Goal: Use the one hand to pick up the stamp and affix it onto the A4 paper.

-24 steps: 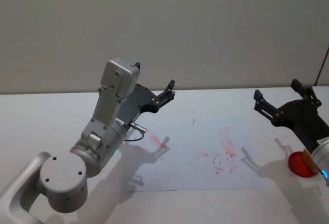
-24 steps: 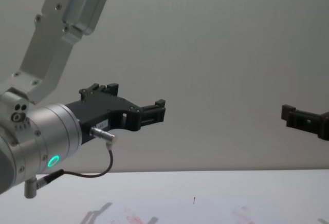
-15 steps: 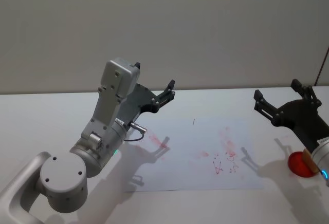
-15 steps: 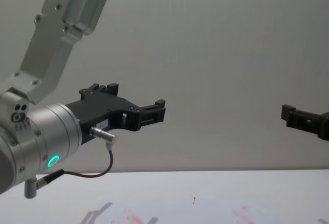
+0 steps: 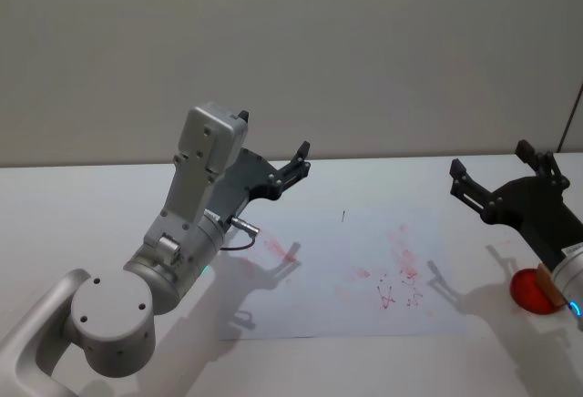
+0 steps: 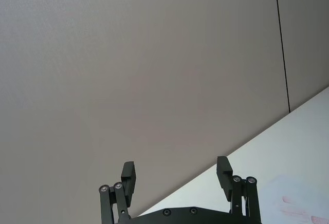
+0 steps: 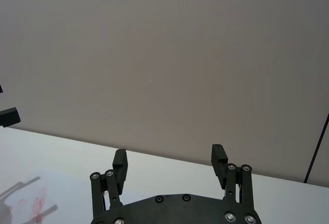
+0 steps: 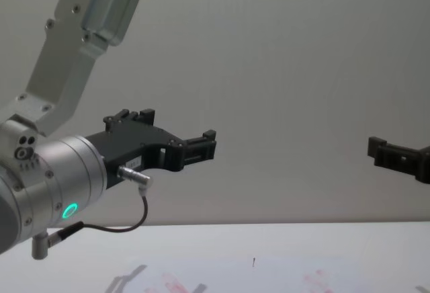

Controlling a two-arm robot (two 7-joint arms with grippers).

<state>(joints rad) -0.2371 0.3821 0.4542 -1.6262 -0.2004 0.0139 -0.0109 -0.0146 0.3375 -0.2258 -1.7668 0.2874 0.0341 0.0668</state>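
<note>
- Jaws of the right gripper (image 5: 492,166) stand wide apart with nothing between them.
- Right gripper position: raised above the right end of the surface (image 5: 91,206), beyond the right edge of the A4 paper (image 5: 319,310), with the fingers pointing up and toward the wall (image 5: 364,42).
- Jaws of the left gripper (image 5: 291,171) are likewise apart and hold nothing.
- Left gripper position: raised above the surface near the paper's left far corner, with the fingers angled up and toward the wall. Its wrist carries a glowing green ring (image 8: 69,210) and a thin cable (image 8: 127,227).
- A4 paper: lies flat on the surface between the two grippers. Red-pink ink smudges mark its left part and its right half, and a tiny dark mark sits near its far edge. Shadows of both grippers fall across it.
- Stamp (image 5: 544,279): a small tan piece on the surface under the right wrist, partly hidden by it and well apart from the open jaws.
- Red disc (image 5: 530,290): lies flat on the surface to the right of the paper. The stamp is at its right side; contact between the two cannot be determined.
</note>
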